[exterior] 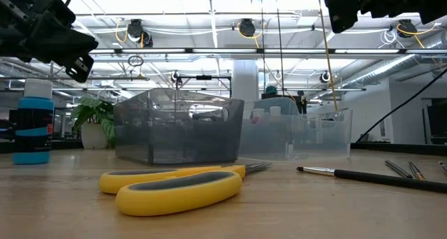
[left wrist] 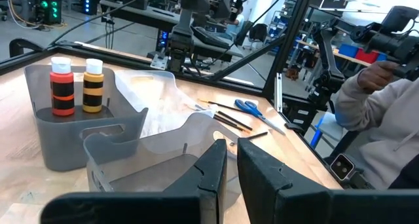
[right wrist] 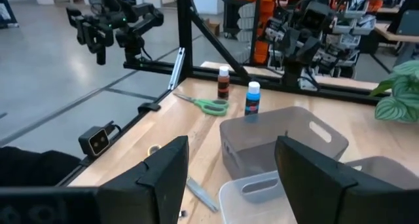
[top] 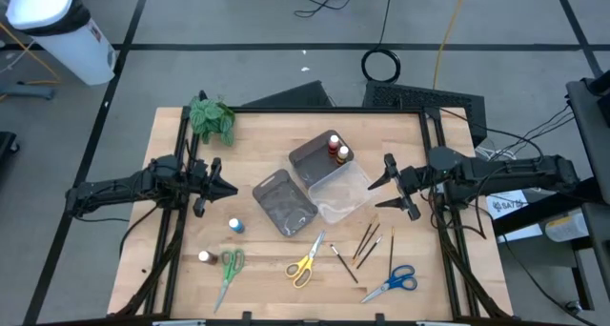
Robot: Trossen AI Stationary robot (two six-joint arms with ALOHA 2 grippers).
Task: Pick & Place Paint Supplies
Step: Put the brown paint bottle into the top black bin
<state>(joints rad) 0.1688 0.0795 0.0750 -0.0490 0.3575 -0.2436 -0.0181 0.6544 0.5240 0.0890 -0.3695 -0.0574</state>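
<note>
Red and orange bottles point(top: 335, 150) stand in a grey tray point(top: 310, 161). A blue bottle point(top: 234, 226) and a brown bottle point(top: 204, 257) stand on the table. Green scissors point(top: 229, 269), yellow scissors point(top: 307, 263), blue scissors point(top: 396, 280) and several thin brushes point(top: 367, 243) lie flat near the table's near edge. My left gripper point(top: 233, 188) hovers shut, left of the trays, touching nothing. My right gripper point(top: 379, 186) hovers open, right of the clear tray point(top: 345, 194). In the low view both grippers are well above the table.
A second grey tray point(top: 284, 204) lies between the grippers. A green leafy plant point(top: 210, 116) stands at the far left corner. A person's sleeve point(left wrist: 380, 126) shows beyond the table's near edge. Bare wood shows between the left gripper and the blue bottle.
</note>
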